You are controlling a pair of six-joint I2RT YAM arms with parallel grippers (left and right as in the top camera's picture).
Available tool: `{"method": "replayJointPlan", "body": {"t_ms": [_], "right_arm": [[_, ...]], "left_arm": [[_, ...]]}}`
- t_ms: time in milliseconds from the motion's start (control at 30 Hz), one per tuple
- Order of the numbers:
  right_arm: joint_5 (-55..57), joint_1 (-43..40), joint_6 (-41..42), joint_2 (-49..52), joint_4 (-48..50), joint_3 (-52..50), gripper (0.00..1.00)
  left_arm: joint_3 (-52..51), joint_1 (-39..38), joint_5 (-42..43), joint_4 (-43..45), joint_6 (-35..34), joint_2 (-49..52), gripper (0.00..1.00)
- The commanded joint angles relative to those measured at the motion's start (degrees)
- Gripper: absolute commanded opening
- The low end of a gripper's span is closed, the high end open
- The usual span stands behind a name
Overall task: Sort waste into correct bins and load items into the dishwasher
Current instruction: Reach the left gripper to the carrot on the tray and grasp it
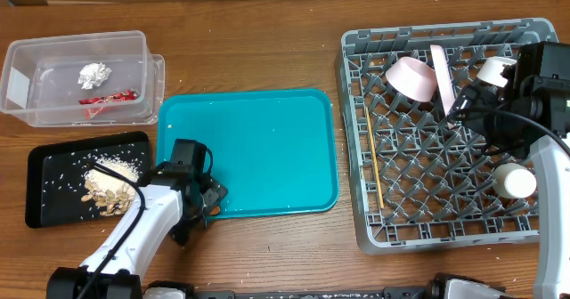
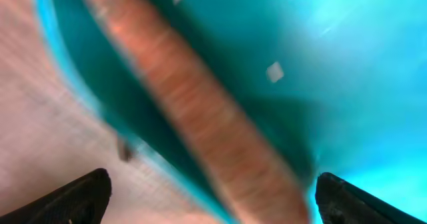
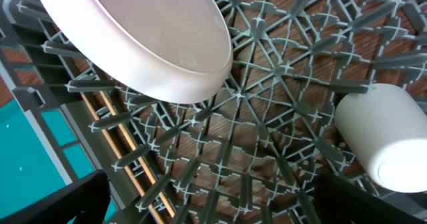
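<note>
At the far left of the bench stands the clear tub point(image 1: 53, 50), and in it lie the crumpled paper ball point(image 1: 93, 72) and the red wrapper point(image 1: 109, 97). Just below it is the black tray point(image 1: 53, 161), which holds a heap of beige nuts point(image 1: 107, 192) with white rice grains point(image 1: 120, 166) on and around it; a few grains are scattered over the tray's floor.

The left arm reaches up from the front edge, and the left fingers point(image 2: 80, 194) are spread wide apart at the near left corner of the teal serving tray point(image 1: 258, 148). The left wrist view is blurred, but it shows the orange carrot point(image 2: 200, 117) lying just inside the teal rim, between the two open fingertips. Whether either one touches it I cannot tell.

To the right stands the grey dish rack point(image 1: 356, 219). Two thin light-wood chopsticks lie along its left side. Near the back a pinkish bowl point(image 1: 410, 76) is tipped on its side, and just beside it the plate point(image 1: 443, 81) stands on edge between the pegs.

The right arm comes in over the rack's right edge. The right fingers point(image 3: 67, 201) are apart and grip nothing — only lattice shows between them. A white rounded object point(image 1: 515, 181) lies in the rack's right part; what it is I cannot tell.
</note>
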Motion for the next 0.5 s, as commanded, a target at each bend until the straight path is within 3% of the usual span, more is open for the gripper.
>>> {"method": "replayJointPlan", "body": {"t_ms": [0, 200, 467], "right_arm": [[1.14, -0.11, -0.22, -0.09, 0.24, 0.83, 1.0], [1.16, -0.11, -0.22, -0.09, 0.24, 0.83, 1.0], [1.31, -0.11, -0.22, -0.09, 0.11, 0.83, 1.0]], "left_arm": [[4.11, 0.02, 0.66, -3.28, 2.47, -0.79, 1.0], [9.05, 0.0, -0.59, -5.09, 5.11, -0.79, 1.0], [7.34, 0.02, -3.82, -3.19, 5.14, -0.48, 1.0]]}}
